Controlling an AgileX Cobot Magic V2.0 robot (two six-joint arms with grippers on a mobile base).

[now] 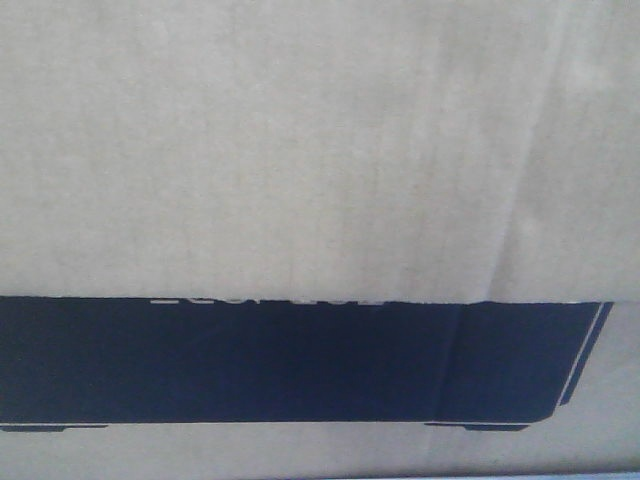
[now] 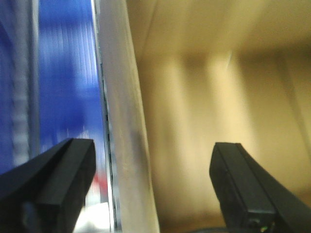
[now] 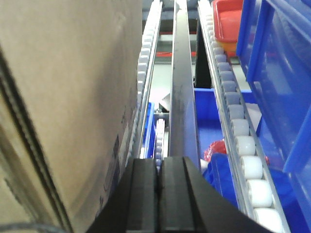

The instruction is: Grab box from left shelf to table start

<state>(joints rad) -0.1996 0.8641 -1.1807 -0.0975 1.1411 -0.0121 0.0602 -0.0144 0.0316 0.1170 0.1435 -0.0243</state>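
Box [image 1: 320,150] fills front view; blue bins [image 3: 286,73] beside

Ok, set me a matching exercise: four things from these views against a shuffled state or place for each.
Things:
1. cardboard box
2. left gripper
3. right gripper
4. red bin

States or places:
A. fingers closed together
B. fills the front-facing view
C. fingers wide apart
D. next to blue bins, beyond a lane of white rollers

Pairs: 1-B, 2-C, 3-A, 4-D
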